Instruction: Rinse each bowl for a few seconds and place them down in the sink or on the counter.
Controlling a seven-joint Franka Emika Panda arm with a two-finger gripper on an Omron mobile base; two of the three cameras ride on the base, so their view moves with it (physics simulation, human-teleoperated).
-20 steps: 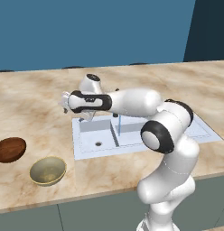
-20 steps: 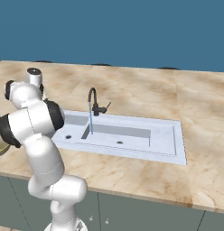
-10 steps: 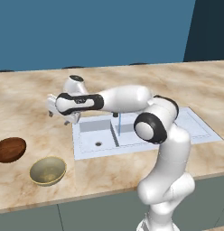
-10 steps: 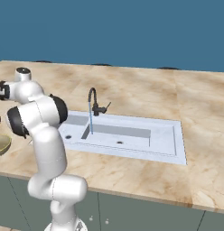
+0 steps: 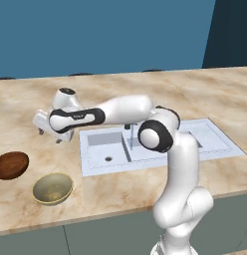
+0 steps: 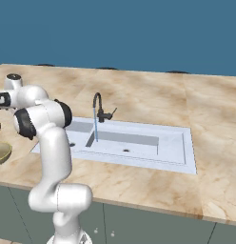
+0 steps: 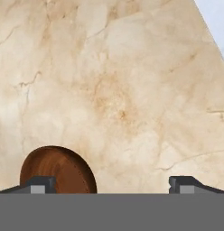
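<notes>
- The two bowls stand on the table point(image 5: 205, 94) to the left of the sink point(image 5: 215, 142). The reddish-brown bowl point(image 5: 11, 165) is the farther from the sink, and the olive-gold bowl point(image 5: 53, 188) is just beside it, nearer the table's front edge. I cannot tell if their rims touch.
- The gripper point(image 5: 47, 133) hangs over the table between the sink and the brown bowl. Its fingers point(image 7: 41, 185) are spread wide apart and hold nothing; in the hand view the brown bowl point(image 7: 57, 170) shows near one finger.
- The brown bowl looks like wood, so I judge it light, stiff and not easy to break. Its surface may give fair friction while dry.
- The olive-gold bowl has a dull sheen like metal or glaze. I judge it also light and rigid, but more slippery, especially once it is wet.
- For both, the best hold is probably on the rim, one finger inside the wall and one outside. The body looks too wide and round for a grip across it.
- A thin stream of water point(image 6: 95, 125) seems to fall from the faucet point(image 6: 101, 112), so a wet bowl may slip in a loose grip.
- No brand, label or writing can be read on anything.
</notes>
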